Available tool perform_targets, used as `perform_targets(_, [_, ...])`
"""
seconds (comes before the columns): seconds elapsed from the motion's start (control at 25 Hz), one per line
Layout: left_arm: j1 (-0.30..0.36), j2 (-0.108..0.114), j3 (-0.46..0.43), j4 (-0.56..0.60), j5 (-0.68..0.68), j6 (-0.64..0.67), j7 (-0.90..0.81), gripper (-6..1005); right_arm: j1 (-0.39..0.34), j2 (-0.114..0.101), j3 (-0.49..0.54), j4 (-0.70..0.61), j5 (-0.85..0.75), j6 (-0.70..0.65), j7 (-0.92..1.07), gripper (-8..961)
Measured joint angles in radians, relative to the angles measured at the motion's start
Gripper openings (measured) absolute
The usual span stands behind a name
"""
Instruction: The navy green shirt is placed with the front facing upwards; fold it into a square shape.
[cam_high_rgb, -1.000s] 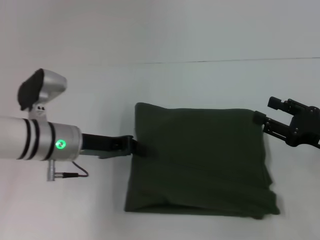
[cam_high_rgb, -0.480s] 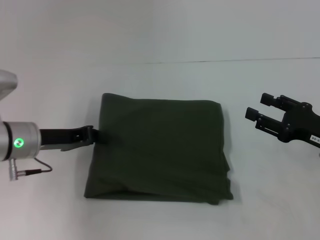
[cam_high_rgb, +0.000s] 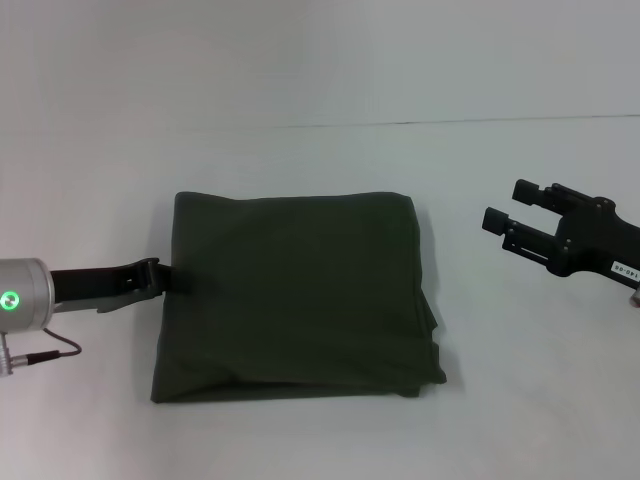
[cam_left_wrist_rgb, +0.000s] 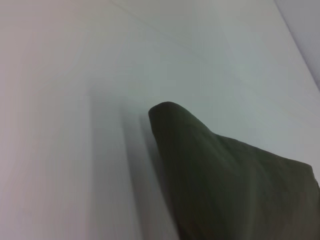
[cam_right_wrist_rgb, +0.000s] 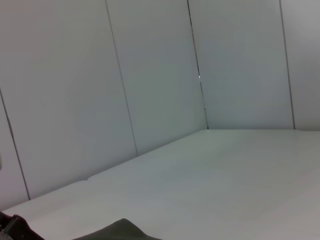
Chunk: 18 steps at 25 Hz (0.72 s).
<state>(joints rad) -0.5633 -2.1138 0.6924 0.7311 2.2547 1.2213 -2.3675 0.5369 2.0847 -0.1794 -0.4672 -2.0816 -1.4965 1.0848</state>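
The navy green shirt (cam_high_rgb: 295, 295) lies folded into a rough square on the white table, plain side up, with no lettering showing. My left gripper (cam_high_rgb: 165, 277) reaches in low from the left and is shut on the middle of the shirt's left edge. My right gripper (cam_high_rgb: 505, 203) hovers open to the right of the shirt, well apart from its right edge, with nothing between its fingers. The left wrist view shows a raised fold of the shirt (cam_left_wrist_rgb: 225, 180). The right wrist view catches only a corner of the shirt (cam_right_wrist_rgb: 117, 231).
The white table (cam_high_rgb: 320, 160) stretches around the shirt on all sides, with a seam line running across at the back. Pale wall panels (cam_right_wrist_rgb: 150, 75) stand behind the table.
The shirt has slid to the left across the table, pulled by my left gripper. The right gripper has hardly moved, and the shirt's right edge now lies apart from it.
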Motion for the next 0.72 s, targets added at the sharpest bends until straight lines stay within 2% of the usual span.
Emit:
perform_targets(0.6, [0.009, 0.005, -0.087, 0.001, -0.001, 0.035, 0.105, 71, 0.01, 0.0, -0.024, -0.003, -0.003, 0.001, 0.001, 708])
perform_targets(0.72, [0.016, 0.006, -0.136, 0.012, -0.006, 0.039, 0.194, 193, 0.011, 0.0, -0.037, -0.007, 0.0, -0.005, -0.008, 710])
